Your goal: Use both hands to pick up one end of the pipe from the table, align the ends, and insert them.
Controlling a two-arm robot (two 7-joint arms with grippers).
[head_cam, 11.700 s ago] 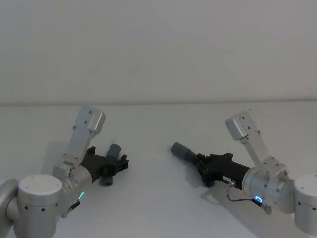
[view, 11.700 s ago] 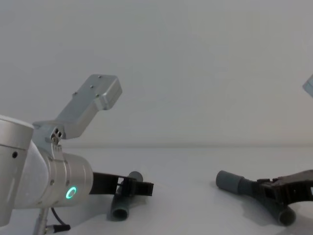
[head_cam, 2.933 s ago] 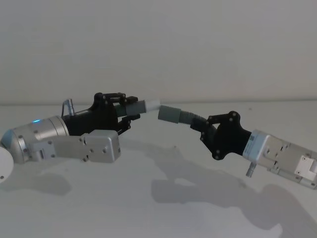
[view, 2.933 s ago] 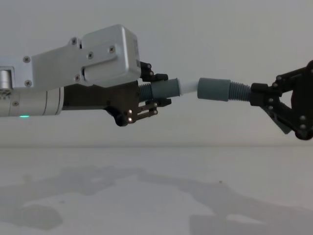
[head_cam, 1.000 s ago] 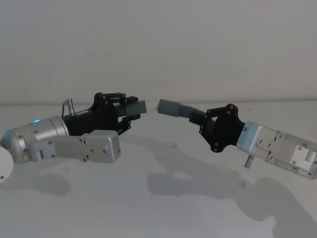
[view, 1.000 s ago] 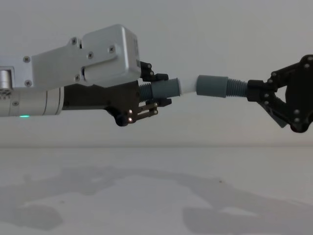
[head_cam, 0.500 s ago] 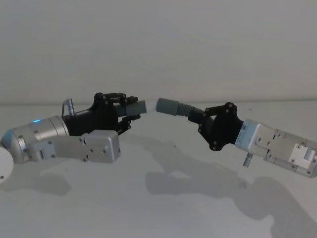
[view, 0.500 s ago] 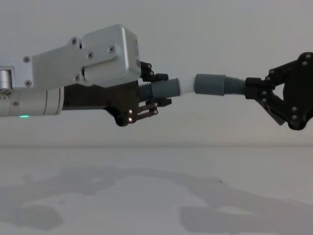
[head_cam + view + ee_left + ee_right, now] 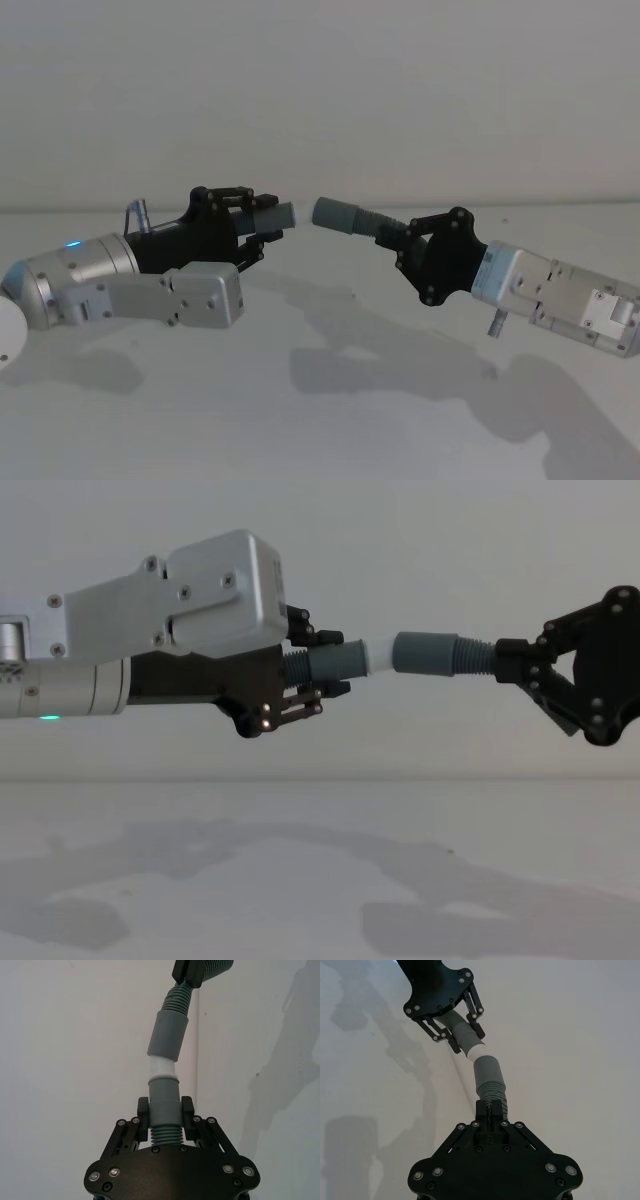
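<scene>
I hold both pieces high above the plain white table (image 9: 320, 880), the joint between them as my landmark. My left black two-fingered gripper (image 9: 165, 1117) is clenched on the smooth end of the short dark grey plastic tube (image 9: 335, 662), just behind the joint. My right black two-fingered gripper (image 9: 490, 1117) is clamped on the corrugated neck of the longer grey tube (image 9: 470, 658), a little behind its smooth wider collar (image 9: 422, 652).

The short tube's narrow whitish tip (image 9: 162, 1066) meets the collar mouth; whether it has started to go in I cannot tell, and a band of white is exposed.

These pieces look light, with rigid smooth ends, but the ribbed sections probably flex, so I judge that gripping close to the joint helps the push travel straight. In my left wrist view the collar sits slightly skewed to the tip.

Both forearms reach in nearly level towards the joint from opposite sides, wrists facing each other.
</scene>
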